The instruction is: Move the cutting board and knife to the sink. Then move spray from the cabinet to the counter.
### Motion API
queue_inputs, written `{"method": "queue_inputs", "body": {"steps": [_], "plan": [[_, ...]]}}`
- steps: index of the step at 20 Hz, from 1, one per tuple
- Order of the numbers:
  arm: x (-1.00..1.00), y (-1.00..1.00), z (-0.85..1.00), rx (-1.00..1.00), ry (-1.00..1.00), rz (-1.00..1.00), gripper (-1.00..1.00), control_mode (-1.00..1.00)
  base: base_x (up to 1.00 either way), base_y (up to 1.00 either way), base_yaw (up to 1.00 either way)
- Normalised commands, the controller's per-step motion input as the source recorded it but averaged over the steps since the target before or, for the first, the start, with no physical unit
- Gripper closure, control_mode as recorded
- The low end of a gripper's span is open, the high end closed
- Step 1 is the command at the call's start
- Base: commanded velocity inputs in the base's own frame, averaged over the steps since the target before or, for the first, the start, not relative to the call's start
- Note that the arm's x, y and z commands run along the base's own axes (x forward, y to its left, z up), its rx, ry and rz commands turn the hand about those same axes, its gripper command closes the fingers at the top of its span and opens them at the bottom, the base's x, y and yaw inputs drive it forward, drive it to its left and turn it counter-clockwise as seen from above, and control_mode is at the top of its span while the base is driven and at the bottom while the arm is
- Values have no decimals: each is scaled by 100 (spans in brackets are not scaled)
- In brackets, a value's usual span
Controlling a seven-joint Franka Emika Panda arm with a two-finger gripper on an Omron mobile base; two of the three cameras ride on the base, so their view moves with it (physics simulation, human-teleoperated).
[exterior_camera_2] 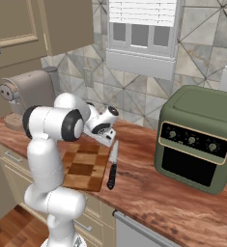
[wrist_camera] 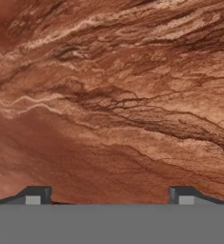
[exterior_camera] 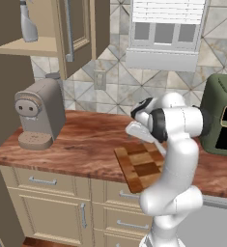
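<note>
Reddish-brown wood grain is filling the hand view, and the two dark fingertips (wrist_camera: 37, 195) are standing wide apart at its bottom edge with nothing between them, so the gripper (wrist_camera: 111, 196) is open and looking down at bare counter (wrist_camera: 113, 95). In the right base view the hand is hovering low at the centre of the frame, just above the far edge of the cutting board (exterior_camera_2: 84, 166), which is lying flat near the counter's front edge in the lower middle. The knife (exterior_camera_2: 112, 165) is lying just beside the board's right edge, blade pointing away, black handle toward the front. In my judgement the board is stiff and fairly heavy, too wide to span across its face, so it is calling for a pinch over one edge, perhaps where it reaches the counter's lip. The knife is looking light, slim and slippery, lying flush; its thicker handle is the safer place to take hold. In the upper left of the left base view the spray (exterior_camera: 28, 21) is standing upright on the shelf of the open cabinet (exterior_camera: 78, 36).
</note>
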Motion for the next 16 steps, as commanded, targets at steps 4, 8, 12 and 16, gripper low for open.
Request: {"method": "queue_inputs", "body": {"steps": [4, 8, 12, 16], "plan": [[-100, 0, -12, 5, -17, -20, -100, -100, 0, 0, 0], [-26, 0, 6, 1, -18, -10, -100, -100, 0, 0, 0], [-9, 0, 33, 0, -15, 0, -100, -100, 0, 0, 0], [35, 10, 2, 1, 14, -3, -100, -100, 0, 0, 0]]}}
